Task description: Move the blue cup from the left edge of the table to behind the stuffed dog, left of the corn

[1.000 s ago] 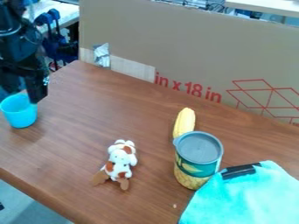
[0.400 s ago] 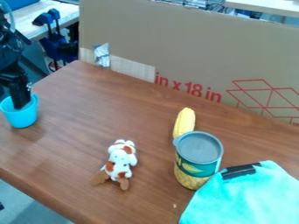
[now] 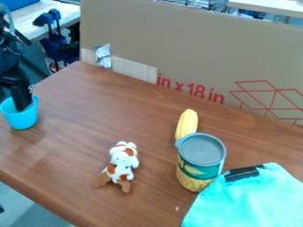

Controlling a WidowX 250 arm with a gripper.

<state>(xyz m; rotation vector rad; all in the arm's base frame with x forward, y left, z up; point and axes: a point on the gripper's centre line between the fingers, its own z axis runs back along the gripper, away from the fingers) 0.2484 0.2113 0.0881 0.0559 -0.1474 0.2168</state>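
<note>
Cup (image 3: 22, 120): blue, upright, at the left edge of the view, on the brown wood table (image 3: 136, 119). Gripper (image 3: 22, 108) comes down into it from the upper left, lower end inside the rim. Can't tell whether the gripper is open or closed, or if it touches the cup wall. Inside of the cup is mostly hidden.

Rest of the table: plush toy (image 3: 121, 164), white with brown patches and brown feet, lies nearer the camera, well apart from the cup. Right of it stands a can (image 3: 201, 170), grey lid up, green and yellow label. Corn (image 3: 187, 123), yellow, lies just behind the can, its near end partly hidden. Can't tell if they touch. Turquoise cloth (image 3: 254, 199) with a black strip (image 3: 242, 173) on its top edge sits at the lower right, just beside the can.

Cardboard (image 3: 195, 40) with red print stands along the far side, silver tape (image 3: 103, 55) near its lower left. Blue clamps (image 3: 50, 20) behind, upper left.
</note>
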